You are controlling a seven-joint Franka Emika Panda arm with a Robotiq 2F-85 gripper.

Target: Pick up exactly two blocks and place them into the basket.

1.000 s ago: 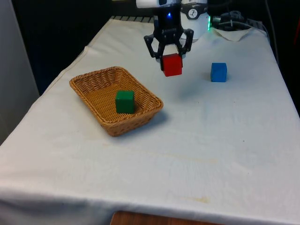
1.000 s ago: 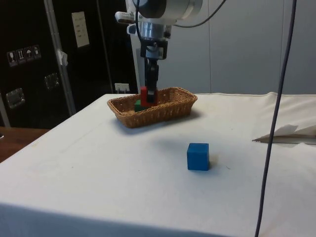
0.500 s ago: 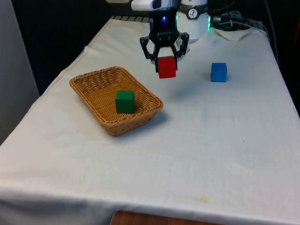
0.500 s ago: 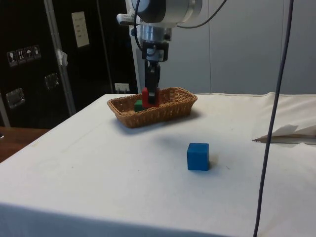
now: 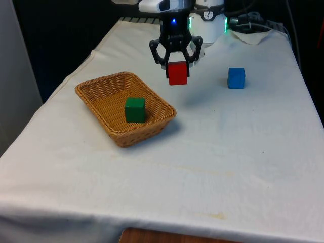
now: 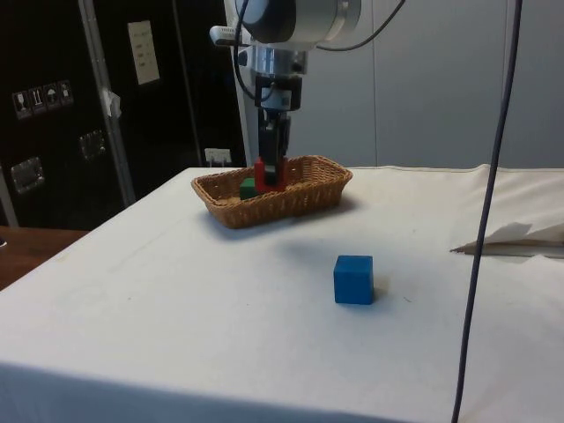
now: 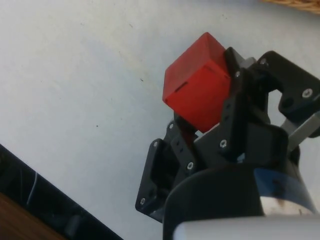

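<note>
Even, bright indoor light, soft shadows.
The white cloth (image 5: 243,152) is evenly lit without glare; the red block (image 5: 178,73) casts a faint, diffuse shadow on it, and the basket (image 5: 101,109) a soft one alongside; the backgrounds stay dark.

A red block (image 5: 178,73) hangs above the cloth beside a wicker basket (image 5: 101,107) holding a green block (image 5: 134,110); a blue block (image 5: 236,78) sits apart.
</note>
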